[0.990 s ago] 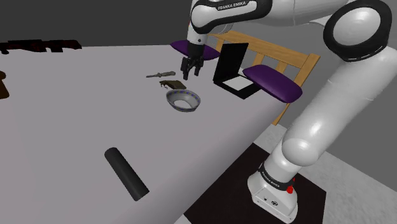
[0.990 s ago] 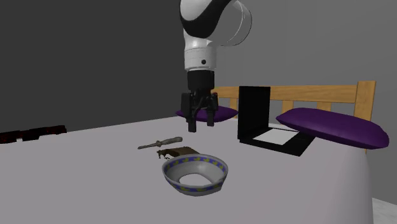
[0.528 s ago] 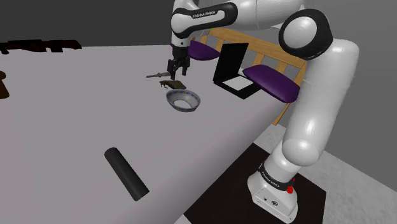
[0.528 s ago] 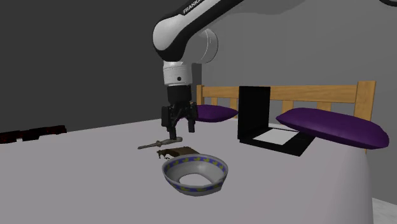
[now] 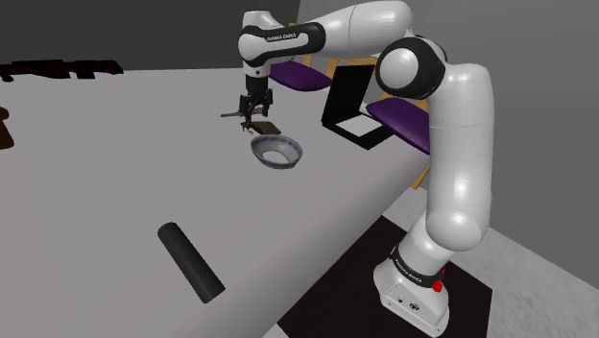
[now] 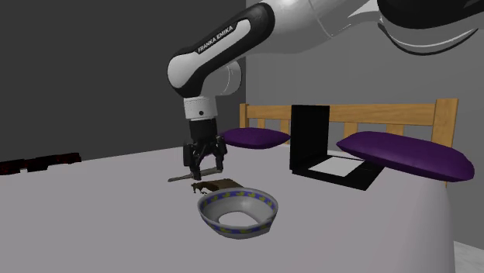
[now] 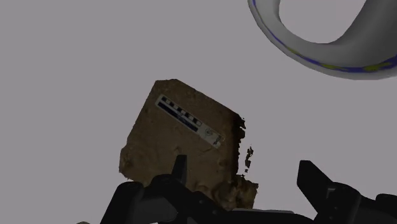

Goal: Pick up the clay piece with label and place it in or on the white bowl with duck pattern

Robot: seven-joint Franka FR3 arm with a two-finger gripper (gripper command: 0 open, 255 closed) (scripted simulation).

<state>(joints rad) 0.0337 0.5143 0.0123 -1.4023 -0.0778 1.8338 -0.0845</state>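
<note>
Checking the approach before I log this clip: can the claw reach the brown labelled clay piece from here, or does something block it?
Probably yes. The claw hangs open just above the clay piece, nothing lies between them, and the bowl and screwdriver sit off to the sides.

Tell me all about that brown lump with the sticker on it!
The clay piece is a flat, brown, rough-looking slab with crumbly edges. A small white label with dark bars sits on its top face. It lies flat on the grey surface, close to the bowl but apart from it. The open gripper hangs over one ragged corner, and nothing grips the piece.
</note>
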